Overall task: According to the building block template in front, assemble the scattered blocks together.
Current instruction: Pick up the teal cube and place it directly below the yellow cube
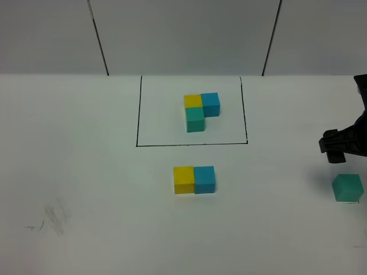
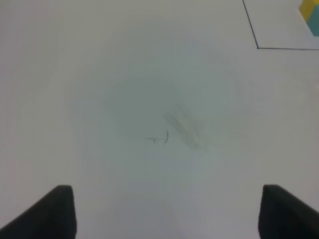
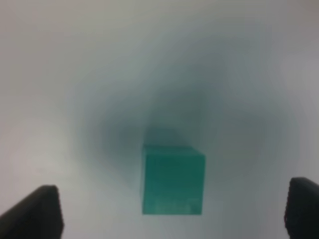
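Observation:
The building block template (image 1: pixel 199 110) is an L of yellow, blue and teal-green cubes inside a thin black rectangle (image 1: pixel 137 114) at the back centre. In front of it, the scattered yellow cube (image 1: pixel 184 180) and blue cube (image 1: pixel 205 179) sit side by side, touching. The scattered teal-green cube (image 1: pixel 347 188) lies alone at the far right. My right gripper (image 1: pixel 337 150) is just behind it. In the right wrist view the gripper (image 3: pixel 172 223) is open above this cube (image 3: pixel 173 179), fingers wide on both sides, not touching it. My left gripper (image 2: pixel 172 214) is open and empty over bare table.
A faint pencil smudge (image 2: pixel 182 127) marks the white table (image 1: pixel 86 172) at the front left; it also shows in the high view (image 1: pixel 54 217). The left wrist view catches a corner of the black frame (image 2: pixel 257 48) and an edge of the template (image 2: pixel 311 15). A panelled wall stands behind.

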